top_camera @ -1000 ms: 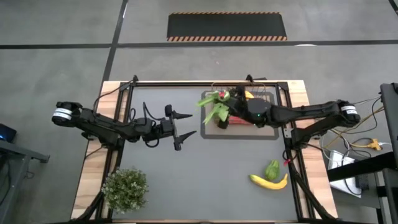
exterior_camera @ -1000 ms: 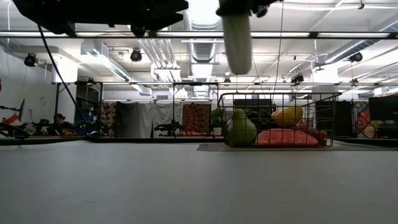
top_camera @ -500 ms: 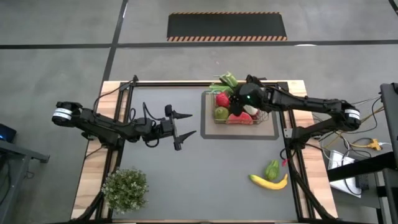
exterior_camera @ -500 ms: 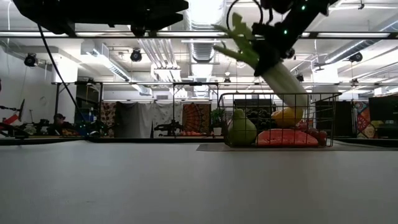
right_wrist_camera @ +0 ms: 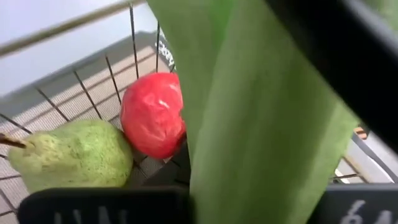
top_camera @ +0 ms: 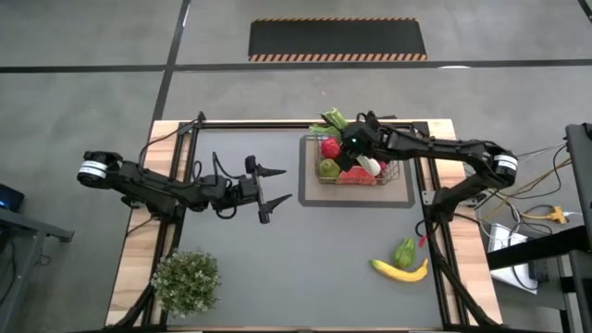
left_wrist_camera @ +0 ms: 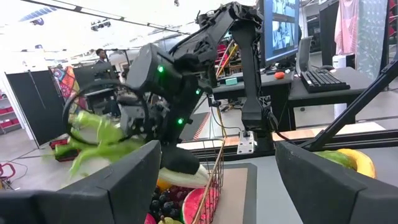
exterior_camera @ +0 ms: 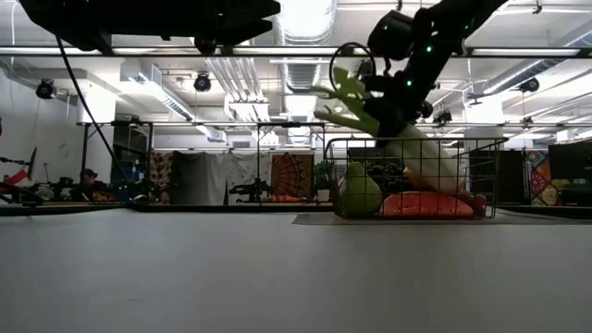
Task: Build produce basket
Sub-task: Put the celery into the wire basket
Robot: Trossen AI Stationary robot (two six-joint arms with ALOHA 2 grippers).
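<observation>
Since half a second ago the right gripper (top_camera: 354, 143) has dropped lower over the rectangular dark wire-mesh basket (top_camera: 398, 172), carrying the long white-stemmed, green-leafed toy leek (exterior_camera: 407, 146) down with it, so the white end now sits inside the wire walls instead of above the rim. The leek lies tilted, leaves sticking out past the rim toward eleven o'clock on the table, white end pointing down among the fruit. Its jaws are closed around the leek's middle; in the right wrist view the green leaves fill the space between the dark fingers.

Below the leek, inside the basket, sit a speckled green pear-shaped fruit (right_wrist_camera: 68, 154) and a shiny red apple (right_wrist_camera: 153, 122), touching each other, with a red watermelon slice (exterior_camera: 421, 204) lying flat beside them.

At five o'clock on the table, well apart from the basket, a yellow banana (top_camera: 400, 270) lies touching a small green pepper (top_camera: 405, 251).

The left gripper (top_camera: 277, 195) hangs over the table's nine o'clock side, its jaws spread wide and empty. A bushy green potted plant (top_camera: 186, 280) stands at seven o'clock.
</observation>
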